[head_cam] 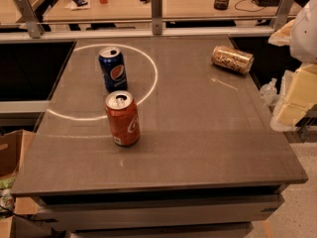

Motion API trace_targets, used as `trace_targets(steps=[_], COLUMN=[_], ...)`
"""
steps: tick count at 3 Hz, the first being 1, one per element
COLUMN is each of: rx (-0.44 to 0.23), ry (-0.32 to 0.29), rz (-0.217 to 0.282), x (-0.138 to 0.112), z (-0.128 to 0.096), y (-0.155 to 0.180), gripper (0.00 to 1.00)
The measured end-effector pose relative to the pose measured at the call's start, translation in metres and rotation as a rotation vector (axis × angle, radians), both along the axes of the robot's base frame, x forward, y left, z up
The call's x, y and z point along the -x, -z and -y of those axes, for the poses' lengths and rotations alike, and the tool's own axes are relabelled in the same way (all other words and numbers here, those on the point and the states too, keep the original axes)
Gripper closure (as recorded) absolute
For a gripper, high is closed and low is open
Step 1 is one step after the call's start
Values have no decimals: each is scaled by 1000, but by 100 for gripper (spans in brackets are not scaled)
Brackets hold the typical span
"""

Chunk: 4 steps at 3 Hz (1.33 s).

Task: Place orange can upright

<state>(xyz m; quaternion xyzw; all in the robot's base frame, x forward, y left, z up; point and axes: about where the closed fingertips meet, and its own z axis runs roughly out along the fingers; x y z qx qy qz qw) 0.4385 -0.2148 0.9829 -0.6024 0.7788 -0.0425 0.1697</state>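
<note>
The orange can (233, 59) lies on its side near the far right edge of the grey table (198, 133). It is shiny golden-orange with a pale patterned label, and its silver top points right. My gripper is at the right edge of this view. A white rounded shape (304, 29) at the right edge may be part of my arm, well apart from the can.
A blue Pepsi can (113, 68) and a red-orange cola can (122, 118) stand upright on the left half of the table. A glass and metal rail (157, 11) runs behind the table. My open gripper is at the right, and a cardboard box (12, 152) at the left.
</note>
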Motion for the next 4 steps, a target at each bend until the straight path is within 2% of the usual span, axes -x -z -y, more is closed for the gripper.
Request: trace_targets(steps=[1, 2, 4], rx=[0, -17, -63], ry=[0, 43, 197], rz=[0, 10, 58], x=[0, -17, -93], z=[0, 4, 33], y=[0, 3, 21], gripper=[0, 0, 0])
